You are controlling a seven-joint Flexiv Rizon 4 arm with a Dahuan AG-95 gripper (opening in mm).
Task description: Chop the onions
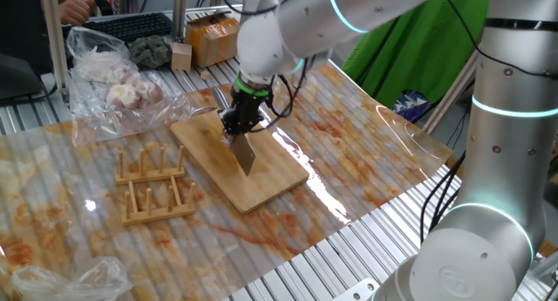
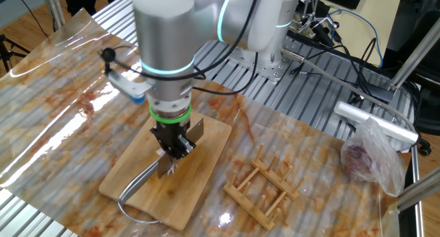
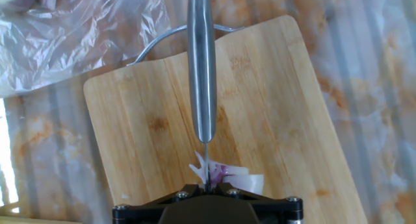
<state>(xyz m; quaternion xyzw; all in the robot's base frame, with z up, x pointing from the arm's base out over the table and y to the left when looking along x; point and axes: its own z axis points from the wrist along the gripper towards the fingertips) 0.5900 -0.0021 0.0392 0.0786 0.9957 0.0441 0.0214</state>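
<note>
A small pale purple and white onion cluster (image 3: 226,176) lies on the wooden board (image 3: 273,113), right at my fingers. My gripper (image 3: 207,185) is shut on a steel knife (image 3: 202,74). The thin blade stands edge-down on the onion pieces and the handle points away over the board. In one fixed view the gripper (image 1: 239,119) hangs over the board (image 1: 261,183) with the blade (image 1: 243,153) below it; the onion is hidden there. In the other fixed view the gripper (image 2: 172,146) is held above the board (image 2: 137,172), with pale onion bits (image 2: 172,170) just under it.
A clear plastic bag of whole purple-white bulbs (image 1: 113,74) lies behind the board and also shows in the hand view (image 3: 65,29). A wooden peg rack (image 1: 153,188) stands beside the board. The board has a wire loop handle (image 2: 132,192). A cardboard box (image 1: 209,35) sits at the back.
</note>
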